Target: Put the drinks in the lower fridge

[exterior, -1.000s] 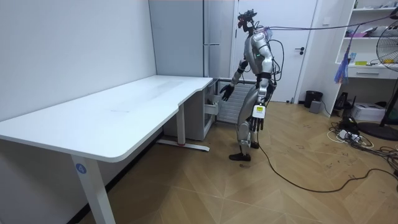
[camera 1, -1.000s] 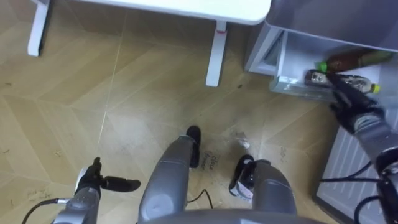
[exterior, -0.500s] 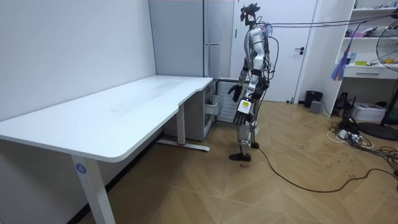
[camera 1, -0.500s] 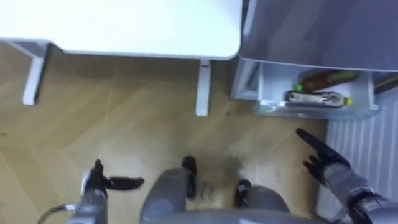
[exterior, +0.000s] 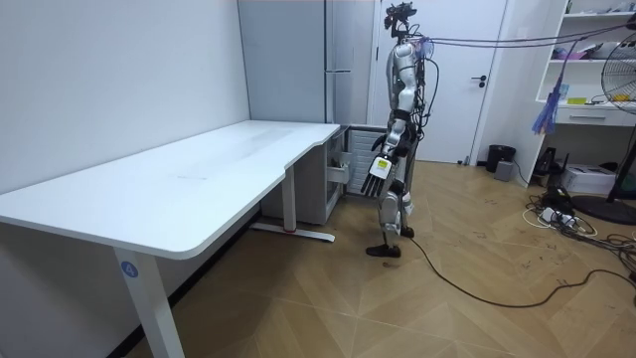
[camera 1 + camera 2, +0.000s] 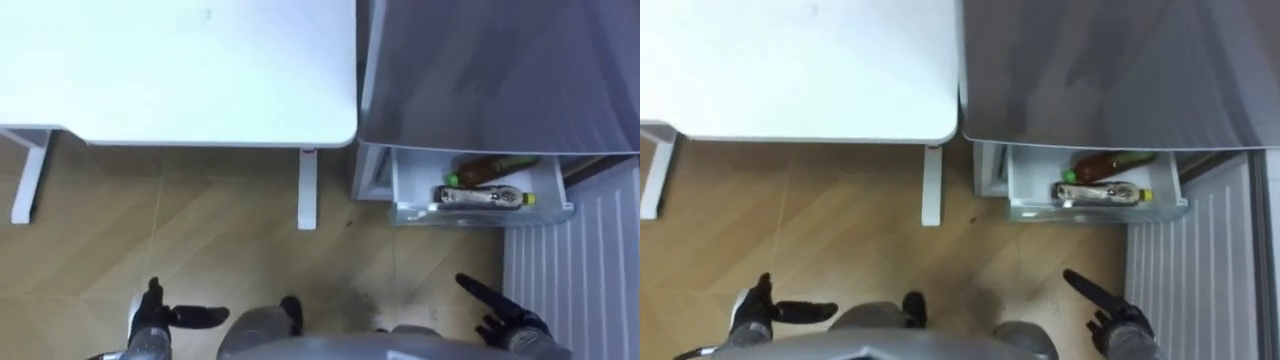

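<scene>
In the left eye view the drinks, a brown bottle (image 6: 497, 168) and a yellow-capped bottle (image 6: 478, 197), lie in the open lower drawer (image 6: 480, 214), long axes crosswise. They are ahead of the right hand (image 6: 500, 318) (the nearer one), whose fingers are straight and empty. The left hand (image 6: 160, 318), likewise slack, hangs well apart. The right eye view agrees. The room view adds the robot upright at the fridge (image 5: 338, 40), beside the desk (image 5: 199, 179).

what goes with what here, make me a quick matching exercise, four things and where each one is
1 desk
2 brown bottle
3 yellow-capped bottle
4 right hand

a lying by the front wall of the drawer
b lying deeper in the drawer, nearer the fridge
c left of the fridge
d open, over the floor, on the robot's side of the drawer

Pairs: 1-c, 2-b, 3-a, 4-d
</scene>
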### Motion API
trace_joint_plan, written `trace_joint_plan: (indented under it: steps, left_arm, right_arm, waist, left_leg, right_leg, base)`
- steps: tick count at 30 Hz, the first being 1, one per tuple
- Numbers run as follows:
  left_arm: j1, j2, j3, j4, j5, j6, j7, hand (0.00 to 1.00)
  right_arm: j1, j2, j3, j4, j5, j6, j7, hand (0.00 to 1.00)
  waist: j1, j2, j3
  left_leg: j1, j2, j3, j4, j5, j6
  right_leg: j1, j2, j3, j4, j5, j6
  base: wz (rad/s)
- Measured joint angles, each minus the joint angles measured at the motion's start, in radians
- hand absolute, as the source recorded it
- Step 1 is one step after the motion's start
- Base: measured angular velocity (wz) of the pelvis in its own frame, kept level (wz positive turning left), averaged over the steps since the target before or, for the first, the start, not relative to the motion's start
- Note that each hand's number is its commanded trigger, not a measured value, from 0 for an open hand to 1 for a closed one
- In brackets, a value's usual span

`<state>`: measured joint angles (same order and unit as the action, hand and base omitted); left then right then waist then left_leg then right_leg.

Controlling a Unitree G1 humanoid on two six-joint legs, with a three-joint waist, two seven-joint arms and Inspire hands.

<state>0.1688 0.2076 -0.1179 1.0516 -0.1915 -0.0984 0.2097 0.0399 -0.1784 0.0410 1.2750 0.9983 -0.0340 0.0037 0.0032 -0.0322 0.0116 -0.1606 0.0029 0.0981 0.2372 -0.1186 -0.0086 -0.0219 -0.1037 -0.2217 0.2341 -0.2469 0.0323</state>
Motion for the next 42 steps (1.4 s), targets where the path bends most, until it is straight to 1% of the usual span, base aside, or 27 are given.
trace_joint_plan:
  steps: [1, 4, 6, 7, 9, 12, 15, 17, 19, 21, 23, 24, 25, 27, 28, 29, 30, 31, 32, 33, 34, 35, 36, 38, 39, 41, 42]
  left_arm:
    - [0.002, -0.001, 0.000, 0.000, 0.000, -0.005, -0.002, 0.00]
    - [0.003, -0.004, 0.002, 0.001, 0.006, -0.026, -0.002, 0.00]
    - [0.006, -0.010, 0.019, 0.002, 0.010, -0.029, -0.002, 0.00]
    - [0.007, -0.014, 0.028, 0.005, 0.010, -0.032, -0.001, 0.00]
    - [0.007, -0.020, 0.039, 0.011, 0.009, -0.034, -0.002, 0.00]
    - [0.015, -0.022, 0.045, 0.024, 0.009, -0.034, -0.006, 0.00]
    - [0.028, -0.034, 0.089, 0.024, 0.012, -0.034, -0.007, 0.00]
    - [0.037, -0.038, 0.138, 0.028, 0.041, -0.034, -0.008, 0.00]
    - [0.041, -0.036, 0.159, 0.043, 0.049, -0.034, -0.005, 0.00]
    - [0.041, -0.035, 0.163, 0.066, 0.049, -0.034, 0.000, 0.00]
    - [0.046, -0.035, 0.165, 0.083, 0.049, -0.031, 0.003, 0.00]
    - [0.046, -0.035, 0.165, 0.084, 0.050, -0.030, 0.003, 0.00]
    - [0.041, -0.035, 0.164, 0.085, 0.046, -0.029, 0.003, 0.00]
    - [0.032, -0.035, 0.159, 0.107, 0.046, -0.020, 0.001, 0.00]
    - [0.024, -0.035, 0.150, 0.114, 0.046, -0.013, 0.001, 0.00]
    - [0.012, -0.036, 0.140, 0.121, 0.046, -0.009, 0.000, 0.00]
    - [-0.001, -0.036, 0.135, 0.129, 0.046, -0.008, 0.000, 0.00]
    - [-0.031, -0.039, 0.135, 0.146, 0.047, 0.004, -0.001, 0.00]
    - [-0.054, -0.039, 0.135, 0.159, 0.047, 0.008, -0.002, 0.00]
    - [-0.063, -0.038, 0.135, 0.161, 0.047, 0.008, -0.002, 0.00]
    - [-0.082, -0.037, 0.135, 0.164, 0.052, 0.012, -0.002, 0.00]
    - [-0.097, -0.036, 0.134, 0.165, 0.056, 0.014, -0.002, 0.00]
    - [-0.101, -0.035, 0.134, 0.166, 0.056, 0.014, -0.002, 0.00]
    - [-0.119, -0.030, 0.133, 0.195, 0.046, 0.012, -0.002, 0.00]
    - [-0.121, -0.029, 0.132, 0.202, 0.045, 0.013, -0.001, 0.00]
    - [-0.125, -0.022, 0.118, 0.206, 0.045, 0.029, 0.005, 0.00]
    - [-0.126, -0.020, 0.111, 0.203, 0.045, 0.034, 0.005, 0.00]
  right_arm:
    - [0.014, 0.005, -0.006, 0.000, -0.001, -0.002, 0.002, 0.00]
    - [0.040, 0.009, -0.006, -0.001, -0.002, -0.013, 0.023, 0.00]
    - [0.052, 0.009, -0.007, -0.002, -0.011, -0.014, 0.035, 0.00]
    - [0.051, 0.010, -0.007, -0.002, -0.012, -0.015, 0.040, 0.00]
    - [0.061, 0.013, -0.014, -0.001, -0.011, -0.015, 0.044, 0.00]
    - [0.067, 0.018, -0.036, 0.001, 0.003, -0.015, 0.052, 0.00]
    - [0.067, 0.022, -0.076, -0.001, 0.037, -0.013, 0.078, 0.00]
    - [0.056, 0.024, -0.114, 0.003, 0.105, -0.011, 0.091, 0.00]
    - [0.057, 0.023, -0.129, 0.000, 0.159, -0.011, 0.110, 0.00]
    - [0.059, 0.023, -0.129, 0.000, 0.212, -0.009, 0.128, 0.00]
    - [0.055, 0.023, -0.136, -0.001, 0.260, -0.008, 0.150, 0.00]
    - [0.055, 0.023, -0.142, -0.001, 0.273, -0.007, 0.153, 0.00]
    - [0.044, 0.023, -0.145, 0.000, 0.317, -0.007, 0.155, 0.00]
    - [0.009, 0.023, -0.154, 0.003, 0.376, -0.008, 0.156, 0.00]
    - [-0.021, 0.023, -0.161, 0.013, 0.392, -0.006, 0.161, 0.00]
    - [-0.058, 0.018, -0.164, 0.024, 0.418, -0.002, 0.162, 0.00]
    - [-0.081, 0.014, -0.166, 0.032, 0.423, 0.001, 0.162, 0.00]
    - [-0.129, 0.008, -0.185, 0.058, 0.432, 0.004, 0.161, 0.00]
    - [-0.171, 0.006, -0.193, 0.066, 0.449, 0.004, 0.158, 0.00]
    - [-0.186, 0.006, -0.194, 0.065, 0.452, 0.004, 0.159, 0.00]
    - [-0.213, 0.006, -0.204, 0.064, 0.458, 0.007, 0.159, 0.00]
    - [-0.243, 0.005, -0.224, 0.066, 0.473, 0.013, 0.156, 0.00]
    - [-0.256, 0.004, -0.231, 0.068, 0.480, 0.014, 0.152, 0.00]
    - [-0.305, -0.015, -0.243, 0.085, 0.497, 0.015, 0.149, 0.00]
    - [-0.314, -0.020, -0.247, 0.086, 0.506, 0.014, 0.151, 0.00]
    - [-0.343, -0.041, -0.262, 0.085, 0.541, 0.016, 0.150, 0.00]
    - [-0.345, -0.049, -0.261, 0.085, 0.548, 0.016, 0.150, 0.00]
  waist:
    - [-0.009, 0.001, -0.0002]
    - [-0.008, 0.004, -0.0016]
    - [-0.008, 0.005, -0.0025]
    - [-0.008, 0.006, -0.0044]
    - [-0.010, 0.005, -0.0024]
    - [-0.011, 0.003, -0.0042]
    - [-0.012, 0.005, -0.0051]
    - [-0.007, 0.006, -0.0055]
    - [0.002, 0.008, -0.0058]
    - [0.005, 0.012, -0.0065]
    - [0.007, 0.023, -0.0050]
    - [0.006, 0.025, -0.0060]
    - [0.010, 0.026, -0.0085]
    - [0.013, 0.035, -0.0081]
    - [0.012, 0.041, -0.0076]
    - [0.015, 0.054, -0.0030]
    - [0.022, 0.060, 0.0022]
    - [0.029, 0.068, 0.0092]
    - [0.044, 0.076, 0.0142]
    - [0.049, 0.077, 0.0164]
    - [0.056, 0.076, 0.0212]
    - [0.060, 0.073, 0.0236]
    - [0.062, 0.070, 0.0252]
    - [0.079, 0.066, 0.0278]
    - [0.080, 0.066, 0.0282]
    - [0.091, 0.065, 0.0282]
    - [0.095, 0.062, 0.0274]
  left_leg:
    - [0.010, 0.000, 0.000, -0.004, -0.001, -0.001]
    - [0.022, 0.001, 0.007, -0.006, -0.002, -0.002]
    - [0.031, 0.002, 0.013, -0.006, -0.005, -0.003]
    - [0.035, 0.002, 0.018, -0.006, -0.007, -0.002]
    - [0.047, 0.003, 0.026, -0.007, -0.008, -0.001]
    - [0.074, 0.003, 0.036, -0.007, -0.020, 0.000]
    - [0.079, 0.004, 0.043, -0.007, -0.023, 0.003]
    - [0.082, 0.007, 0.056, -0.007, -0.026, 0.004]
    - [0.084, 0.008, 0.064, -0.007, -0.028, 0.005]
    - [0.084, 0.008, 0.068, -0.006, -0.033, 0.007]
    - [0.079, 0.008, 0.069, 0.002, -0.040, 0.008]
    - [0.074, 0.008, 0.069, 0.005, -0.041, 0.008]
    - [0.062, 0.009, 0.068, 0.009, -0.042, 0.008]
    - [0.034, 0.011, 0.066, 0.020, -0.042, 0.008]
    - [0.009, 0.012, 0.061, 0.037, -0.042, 0.010]
    - [-0.029, 0.020, 0.060, 0.073, -0.049, 0.012]
    - [-0.054, 0.024, 0.060, 0.098, -0.052, 0.014]
    - [-0.102, 0.032, 0.060, 0.148, -0.054, 0.016]
    - [-0.156, 0.038, 0.055, 0.192, -0.058, 0.019]
    - [-0.186, 0.038, 0.049, 0.215, -0.059, 0.020]
    - [-0.242, 0.037, 0.045, 0.259, -0.063, 0.022]
    - [-0.304, 0.037, 0.039, 0.311, -0.076, 0.025]
    - [-0.334, 0.037, 0.039, 0.339, -0.086, 0.027]
    - [-0.465, 0.039, 0.029, 0.474, -0.134, 0.033]
    - [-0.500, 0.038, 0.018, 0.509, -0.142, 0.033]
    - [-0.634, 0.038, -0.016, 0.620, -0.160, 0.027]
    - [-0.664, 0.038, -0.019, 0.644, -0.163, 0.027]
  right_leg:
    - [0.012, 0.002, 0.000, -0.011, 0.000, 0.000]
    - [0.021, 0.003, 0.010, -0.014, 0.001, 0.000]
    - [0.027, 0.003, 0.019, -0.013, 0.001, 0.000]
    - [0.028, 0.003, 0.024, -0.013, 0.001, 0.000]
    - [0.039, 0.002, 0.030, -0.015, 0.002, 0.002]
    - [0.063, 0.002, 0.039, -0.020, 0.001, 0.005]
    - [0.065, 0.001, 0.049, -0.022, 0.003, 0.009]
    - [0.062, 0.001, 0.059, -0.025, 0.008, 0.010]
    - [0.060, 0.001, 0.069, -0.025, 0.009, 0.011]
    - [0.060, 0.001, 0.073, -0.025, 0.010, 0.013]
    - [0.058, 0.001, 0.074, -0.028, 0.011, 0.014]
    - [0.055, 0.001, 0.073, -0.028, 0.011, 0.015]
    - [0.042, 0.001, 0.074, -0.024, 0.011, 0.015]
    - [0.008, 0.001, 0.075, -0.007, 0.012, 0.015]
    - [-0.015, 0.001, 0.074, 0.014, 0.011, 0.014]
    - [-0.052, 0.002, 0.065, 0.049, 0.010, 0.013]
    - [-0.077, 0.002, 0.062, 0.075, 0.010, 0.012]
    - [-0.132, -0.001, 0.056, 0.131, 0.008, 0.010]
    - [-0.195, -0.004, 0.056, 0.200, 0.001, 0.005]
    - [-0.228, -0.009, 0.055, 0.237, -0.005, 0.004]
    - [-0.294, -0.018, 0.056, 0.303, -0.021, 0.003]
    - [-0.366, -0.025, 0.061, 0.373, -0.042, -0.002]
    - [-0.397, -0.030, 0.067, 0.409, -0.056, -0.002]
    - [-0.523, -0.038, 0.084, 0.536, -0.124, -0.003]
    - [-0.552, -0.040, 0.084, 0.566, -0.140, -0.004]
    - [-0.677, -0.045, 0.080, 0.687, -0.180, -0.008]
    - [-0.708, -0.049, 0.080, 0.716, -0.192, -0.010]
  base:
    - [-0.03]
    - [-0.06]
    - [-0.13]
    - [-0.12]
    - [-0.11]
    - [-0.11]
    - [-0.10]
    - [-0.16]
    - [-0.12]
    - [-0.09]
    - [0.00]
    - [0.00]
    - [-0.03]
    - [-0.02]
    - [0.00]
    - [0.00]
    - [-0.10]
    - [-0.16]
    - [-0.11]
    - [0.00]
    - [0.12]
    - [0.13]
    - [0.14]
    - [0.09]
    - [0.07]
    - [0.14]
    - [0.12]
